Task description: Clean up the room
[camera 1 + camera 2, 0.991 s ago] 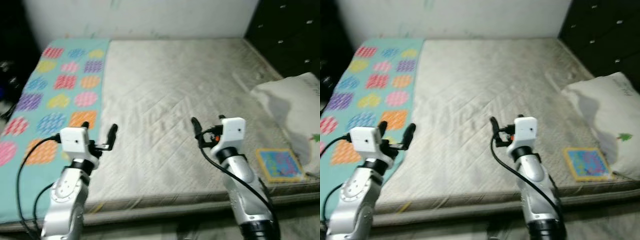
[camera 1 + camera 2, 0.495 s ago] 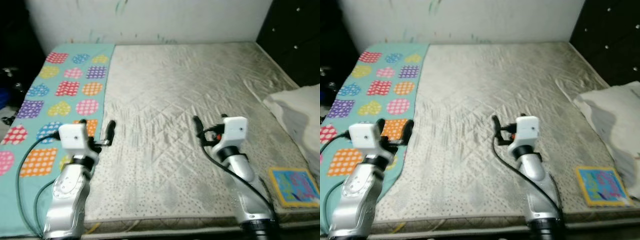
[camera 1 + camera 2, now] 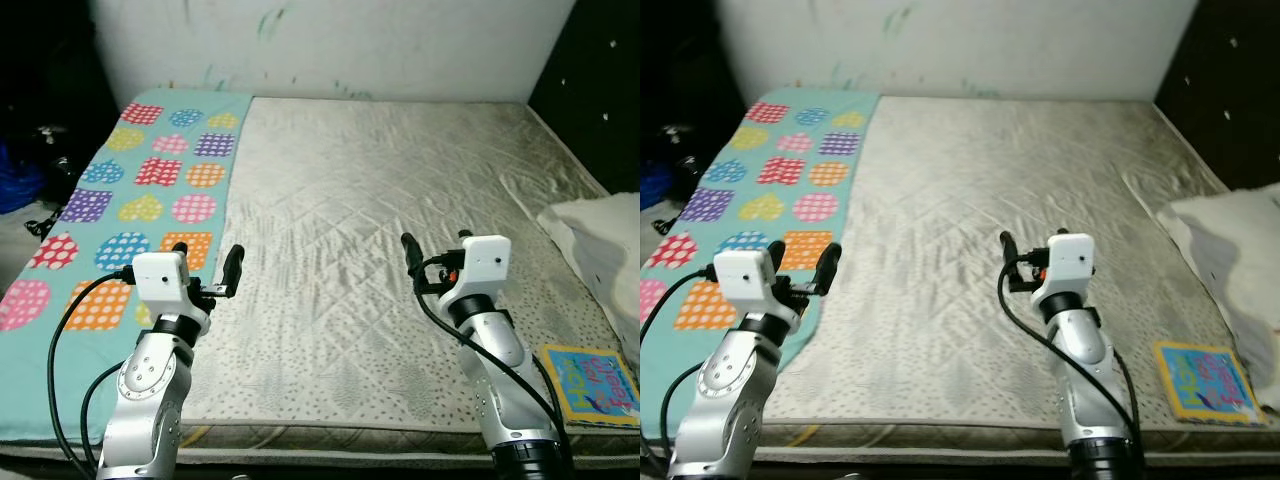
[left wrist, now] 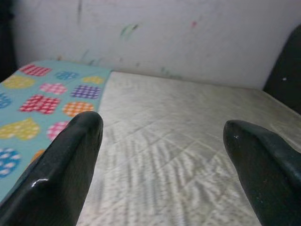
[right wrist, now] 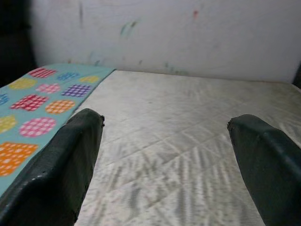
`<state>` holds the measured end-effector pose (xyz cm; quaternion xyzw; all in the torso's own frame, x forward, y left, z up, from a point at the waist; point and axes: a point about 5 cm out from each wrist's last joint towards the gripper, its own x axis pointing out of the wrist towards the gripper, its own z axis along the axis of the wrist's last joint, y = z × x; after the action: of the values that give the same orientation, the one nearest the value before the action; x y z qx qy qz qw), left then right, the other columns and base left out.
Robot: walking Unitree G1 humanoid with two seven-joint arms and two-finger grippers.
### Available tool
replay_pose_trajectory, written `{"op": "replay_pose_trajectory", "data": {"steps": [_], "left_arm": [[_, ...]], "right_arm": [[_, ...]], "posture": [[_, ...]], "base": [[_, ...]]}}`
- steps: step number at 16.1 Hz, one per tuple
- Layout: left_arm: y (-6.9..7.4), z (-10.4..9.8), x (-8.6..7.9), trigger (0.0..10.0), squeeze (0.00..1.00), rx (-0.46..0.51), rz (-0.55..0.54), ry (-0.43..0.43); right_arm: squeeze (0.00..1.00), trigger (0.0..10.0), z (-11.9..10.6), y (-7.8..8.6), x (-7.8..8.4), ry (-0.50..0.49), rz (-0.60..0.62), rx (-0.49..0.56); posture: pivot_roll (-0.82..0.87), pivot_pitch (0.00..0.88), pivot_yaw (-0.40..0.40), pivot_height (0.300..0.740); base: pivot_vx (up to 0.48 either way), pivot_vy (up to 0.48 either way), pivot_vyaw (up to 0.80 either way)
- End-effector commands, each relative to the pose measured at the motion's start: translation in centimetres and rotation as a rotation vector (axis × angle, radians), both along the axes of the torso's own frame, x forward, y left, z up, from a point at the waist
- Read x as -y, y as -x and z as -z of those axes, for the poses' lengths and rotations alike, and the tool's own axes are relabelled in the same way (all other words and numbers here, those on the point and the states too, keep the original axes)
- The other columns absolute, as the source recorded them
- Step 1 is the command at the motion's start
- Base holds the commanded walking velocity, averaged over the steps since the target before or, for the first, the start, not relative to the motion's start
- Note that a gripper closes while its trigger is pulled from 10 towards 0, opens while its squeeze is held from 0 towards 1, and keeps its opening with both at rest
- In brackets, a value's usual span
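Over mattress [image 3: 380,190]; left hand [image 3: 207,268], right hand [image 3: 436,253] raised, fingers apart.

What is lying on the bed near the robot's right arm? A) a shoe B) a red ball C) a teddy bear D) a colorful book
D: a flat colorful book with a yellow border lies on the near corner of the mattress, just beyond the robot's right arm and below the white pillow.

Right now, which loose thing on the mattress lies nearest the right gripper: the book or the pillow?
The colourful book, flat at the mattress's near right corner, is nearest the right gripper; the white pillow lies beyond it along the right edge.
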<state>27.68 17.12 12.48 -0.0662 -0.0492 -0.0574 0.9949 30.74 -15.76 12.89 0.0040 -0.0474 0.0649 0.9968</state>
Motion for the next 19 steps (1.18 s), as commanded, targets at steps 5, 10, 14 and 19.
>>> {"op": "replay_pose_trajectory", "data": {"steps": [5, 10, 14, 19], "left_arm": [[0.0, 0.23, -0.24, 10.0, 0.0, -0.017, -0.019, -0.013], [0.02, 0.04, -0.34, 10.0, 0.0, -0.004, -0.031, -0.013], [-0.03, -0.08, -0.42, 10.0, 0.0, 0.001, -0.037, -0.006], [0.08, 0.25, -0.5, 10.0, 0.0, -0.014, -0.049, 0.001]], "right_arm": [[0.0, 10.0, -0.12, 0.0, -0.27, 0.026, -0.041, 0.004], [0.0, 10.0, 0.04, 0.22, -0.13, 0.068, -0.036, -0.003], [0.0, 10.0, -0.03, 0.21, -0.26, 0.066, -0.042, -0.002], [0.0, 10.0, -0.04, 0.23, -0.41, 0.091, -0.063, 0.002]], "posture": [[-0.05, 0.093, -0.021, 0.74], [-0.05, 0.099, -0.018, 0.74], [-0.05, 0.101, -0.019, 0.74], [-0.05, 0.103, -0.024, 0.74]], "base": [[0.0, 0.48, 0.0], [0.0, 0.48, 0.0], [0.0, 0.48, 0.0], [0.0, 0.48, 0.1]]}}
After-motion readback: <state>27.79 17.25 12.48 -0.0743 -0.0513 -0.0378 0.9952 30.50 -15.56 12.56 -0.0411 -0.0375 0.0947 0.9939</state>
